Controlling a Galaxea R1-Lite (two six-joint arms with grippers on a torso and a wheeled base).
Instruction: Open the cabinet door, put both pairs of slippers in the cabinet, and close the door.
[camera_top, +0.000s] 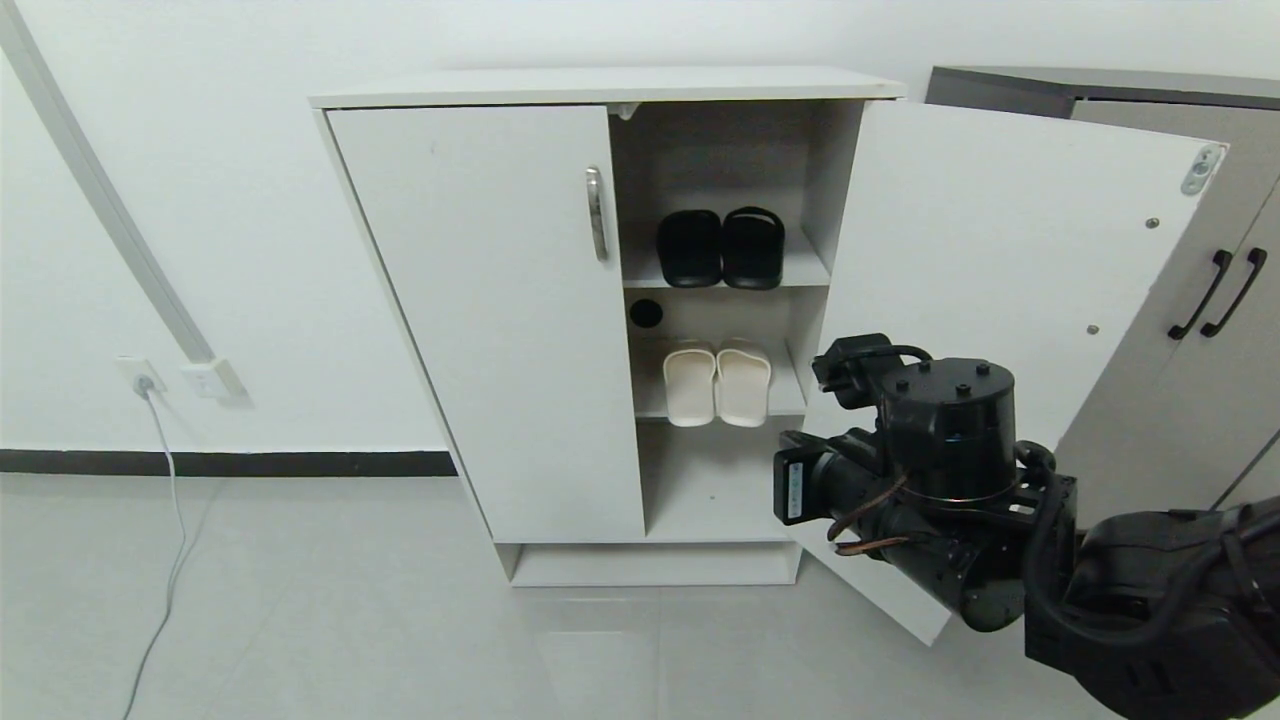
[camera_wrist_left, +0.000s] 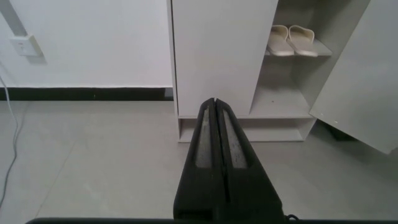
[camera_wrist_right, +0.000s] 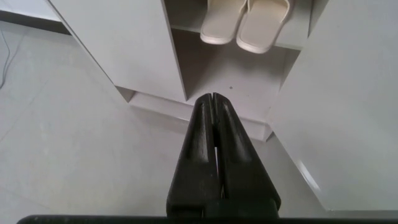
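Observation:
The white cabinet (camera_top: 480, 320) has its left door closed and its right door (camera_top: 1000, 270) swung wide open. A pair of black slippers (camera_top: 720, 248) sits on the upper shelf. A pair of cream slippers (camera_top: 717, 383) sits on the shelf below, also seen as cream slippers (camera_wrist_left: 297, 38) and cream slippers (camera_wrist_right: 245, 18). My right arm (camera_top: 930, 480) is low in front of the open door's inner face. The right gripper (camera_wrist_right: 213, 96) is shut and empty, pointing at the cabinet's bottom compartment. The left gripper (camera_wrist_left: 214, 102) is shut and empty, over the floor before the closed door.
A grey cabinet (camera_top: 1200, 330) with black handles stands just behind the open door. A wall socket (camera_top: 140, 380) with a cable hanging to the floor is at the left. Bare tiled floor (camera_top: 350, 620) spreads in front of the cabinet.

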